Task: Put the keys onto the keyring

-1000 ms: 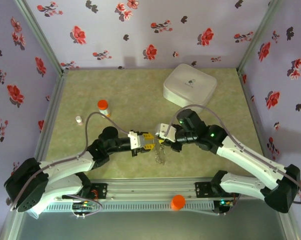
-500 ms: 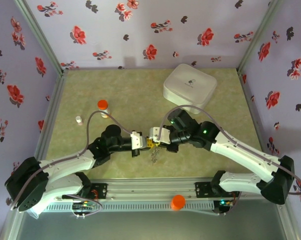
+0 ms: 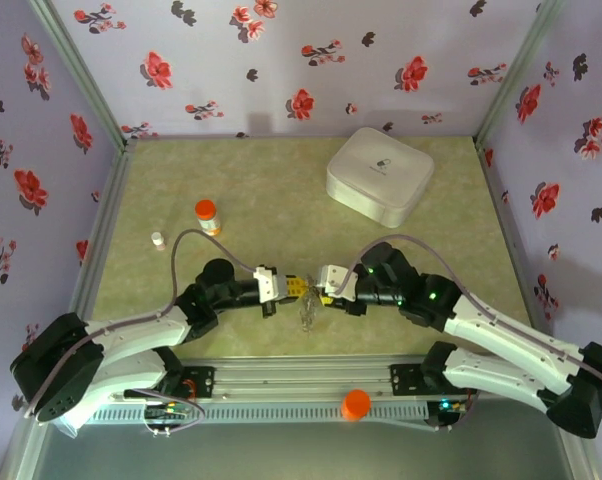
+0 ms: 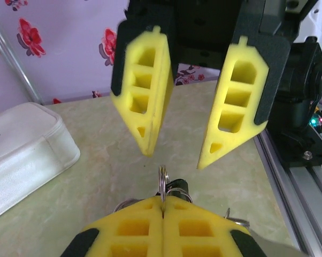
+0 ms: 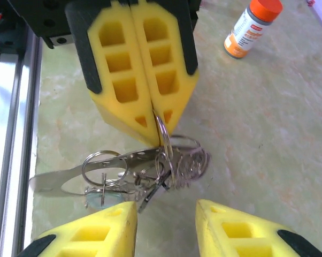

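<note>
Being pinched at the very tips of the left gripper, whose yellow foam fingers are being pressed fully together, the keyring is being held on edge near the front middle of the table. A tangle of further rings and the keys, one showing as a flat silver strip, is being carried below it. The tangle is hanging well clear of the table. The right gripper is being kept partly open and is holding nothing. Its fingers are being aimed at either side of the bundle, nose to nose with the left gripper.

By judgement, several failures are being risked here. Only a thin wire edge is being gripped by soft foam, so the ring could be twisted or tugged out if the right fingers are closed on the tangle and pulled. The wrong ring could be caught, since the pieces are being overlapped closely. The two sets of fingertips are being held very near each other, so a small advance could bring foam against foam and knock the hold loose.
</note>
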Action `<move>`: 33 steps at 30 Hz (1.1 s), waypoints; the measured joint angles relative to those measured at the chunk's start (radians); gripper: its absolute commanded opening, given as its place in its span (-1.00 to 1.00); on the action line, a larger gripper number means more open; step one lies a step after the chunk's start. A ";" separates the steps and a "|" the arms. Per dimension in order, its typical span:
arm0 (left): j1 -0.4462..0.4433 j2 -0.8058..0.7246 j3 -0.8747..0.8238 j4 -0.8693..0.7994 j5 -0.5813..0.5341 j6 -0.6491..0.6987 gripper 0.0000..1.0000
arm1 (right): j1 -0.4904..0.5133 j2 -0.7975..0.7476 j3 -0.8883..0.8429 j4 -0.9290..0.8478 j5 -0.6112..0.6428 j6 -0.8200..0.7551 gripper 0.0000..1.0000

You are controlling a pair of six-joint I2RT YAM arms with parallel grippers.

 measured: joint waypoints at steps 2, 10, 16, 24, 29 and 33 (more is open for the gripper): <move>0.000 0.006 -0.007 0.035 -0.002 -0.015 -1.00 | 0.000 -0.001 -0.025 0.033 0.000 0.032 -0.35; 0.000 0.015 -0.014 0.114 -0.003 -0.053 -1.00 | 0.000 0.004 -0.067 0.118 -0.001 0.100 -0.47; 0.000 0.016 -0.014 0.132 0.000 -0.057 -1.00 | 0.000 0.019 -0.066 0.143 -0.003 0.110 -0.82; 0.000 0.016 -0.014 0.135 0.025 -0.060 -1.00 | 0.000 0.081 -0.032 0.118 -0.020 0.099 -1.00; 0.000 0.016 -0.014 0.129 0.027 -0.060 -1.00 | 0.000 0.133 0.023 0.059 -0.033 0.090 -1.00; 0.000 0.016 -0.014 0.121 0.037 -0.059 -1.00 | 0.000 0.146 0.042 0.021 -0.041 0.079 -1.00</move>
